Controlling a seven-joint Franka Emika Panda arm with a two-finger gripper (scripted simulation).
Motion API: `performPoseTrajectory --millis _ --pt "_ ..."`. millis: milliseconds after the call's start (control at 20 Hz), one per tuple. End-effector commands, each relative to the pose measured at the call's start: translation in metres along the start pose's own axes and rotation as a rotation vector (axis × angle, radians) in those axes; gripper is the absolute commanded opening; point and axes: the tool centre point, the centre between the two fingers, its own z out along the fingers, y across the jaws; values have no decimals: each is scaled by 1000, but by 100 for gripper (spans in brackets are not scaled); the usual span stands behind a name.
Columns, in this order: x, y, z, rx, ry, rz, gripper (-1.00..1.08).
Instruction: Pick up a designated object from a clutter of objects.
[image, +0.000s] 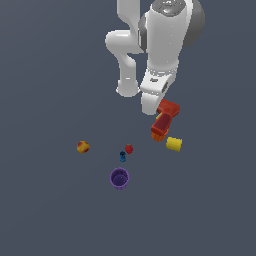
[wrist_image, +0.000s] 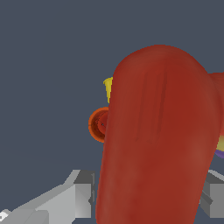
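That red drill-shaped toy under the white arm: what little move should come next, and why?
Probably a short, straight lift. In the wrist view the red drill-shaped toy fills the space between the claw's grey fingers, so it looks gripped. In the exterior view an orange ribbed cup and a yellow block sit close by, so sideways motion risks bumping them.

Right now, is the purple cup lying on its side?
No, the purple cup stands upright in the exterior view, its round open mouth facing up.
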Motion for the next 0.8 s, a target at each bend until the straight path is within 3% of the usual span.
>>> performPoseTrajectory --millis 0,400,750 --pt "5 -7 -22 -2 2 0 -100" --pt "16 -22 -68 -2 3 0 -100" --pt "20 -26 -83 -2 3 0 -100"
